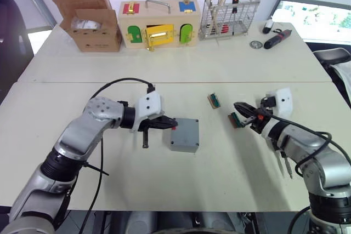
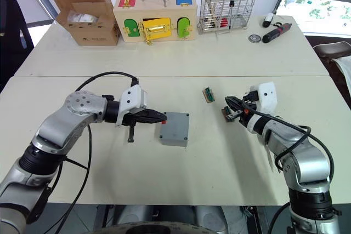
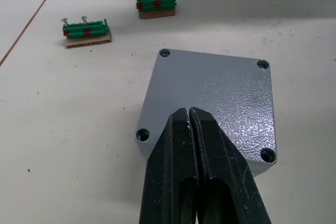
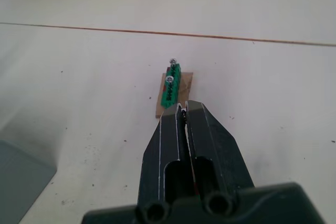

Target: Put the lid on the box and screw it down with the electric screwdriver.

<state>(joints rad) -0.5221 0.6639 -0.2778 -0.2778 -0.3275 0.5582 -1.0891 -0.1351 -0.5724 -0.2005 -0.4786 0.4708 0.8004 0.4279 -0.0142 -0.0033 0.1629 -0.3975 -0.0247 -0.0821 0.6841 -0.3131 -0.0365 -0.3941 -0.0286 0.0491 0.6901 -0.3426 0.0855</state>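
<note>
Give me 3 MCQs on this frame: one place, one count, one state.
1. Where is the grey box?
A. In the wire basket
B. On the near table, just off the left gripper
C. Inside the cardboard box

2. How many screw holes show in the lid in the left wrist view?
A. Two
B. Four
C. Six

3. The right gripper jaws are:
A. Shut
B. Wide open
C. Clamped on the box

1 B: it sits right by the fingertips.
2 B: one per corner.
3 A: they meet with nothing between.
</note>
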